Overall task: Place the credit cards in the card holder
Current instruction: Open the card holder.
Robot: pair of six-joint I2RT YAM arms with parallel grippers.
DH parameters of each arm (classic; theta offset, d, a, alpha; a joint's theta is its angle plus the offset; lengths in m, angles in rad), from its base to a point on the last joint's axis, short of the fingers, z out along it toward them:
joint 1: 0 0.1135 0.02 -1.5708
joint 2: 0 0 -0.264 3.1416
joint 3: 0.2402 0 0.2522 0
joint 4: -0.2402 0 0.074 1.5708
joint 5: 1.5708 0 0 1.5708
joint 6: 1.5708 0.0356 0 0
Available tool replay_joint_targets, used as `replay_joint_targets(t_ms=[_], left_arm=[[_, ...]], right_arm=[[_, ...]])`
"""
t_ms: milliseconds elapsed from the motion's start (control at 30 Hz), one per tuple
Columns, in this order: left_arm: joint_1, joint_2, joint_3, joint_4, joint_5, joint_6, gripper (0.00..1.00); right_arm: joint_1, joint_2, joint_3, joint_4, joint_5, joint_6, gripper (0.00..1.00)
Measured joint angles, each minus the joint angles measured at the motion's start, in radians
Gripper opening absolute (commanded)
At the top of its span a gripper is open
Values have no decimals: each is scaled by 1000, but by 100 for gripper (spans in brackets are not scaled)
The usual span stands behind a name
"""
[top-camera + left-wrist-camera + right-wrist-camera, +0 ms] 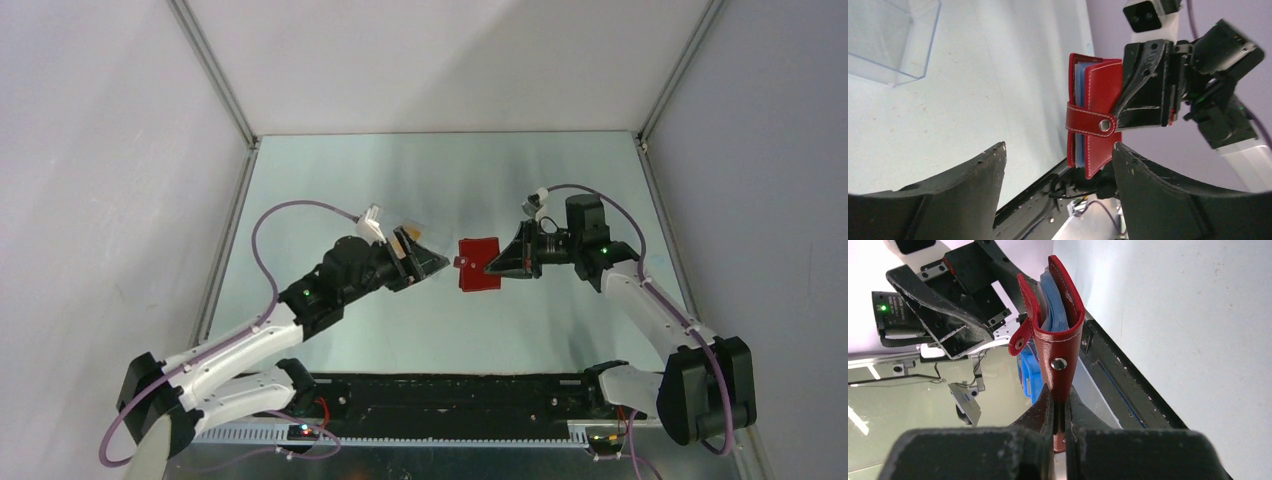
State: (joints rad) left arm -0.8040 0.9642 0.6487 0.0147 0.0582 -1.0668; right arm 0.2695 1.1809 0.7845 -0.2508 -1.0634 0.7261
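Red card holder, blue-grey inside, slightly open, tab loose — held aloft

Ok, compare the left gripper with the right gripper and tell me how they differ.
The left gripper has its jaws spread wide and holds nothing; the right gripper has its jaws shut on the edge of the card holder. The left gripper stands apart from the card holder; the right gripper touches it. Both are black and face the card holder from opposite sides.

Pale table, clear plastic box atop.
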Motion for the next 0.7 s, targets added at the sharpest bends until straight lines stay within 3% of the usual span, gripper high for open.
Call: replay_joint_targets(t_ms=[233,700], left_arm=[[-38,66,87,-93,6,82,79],[-102,281,167,-67,12,98,70]], right_arm=[[-6,0,0,-27,42,23,0],[-13,-1,-2,-19,56,71,0]])
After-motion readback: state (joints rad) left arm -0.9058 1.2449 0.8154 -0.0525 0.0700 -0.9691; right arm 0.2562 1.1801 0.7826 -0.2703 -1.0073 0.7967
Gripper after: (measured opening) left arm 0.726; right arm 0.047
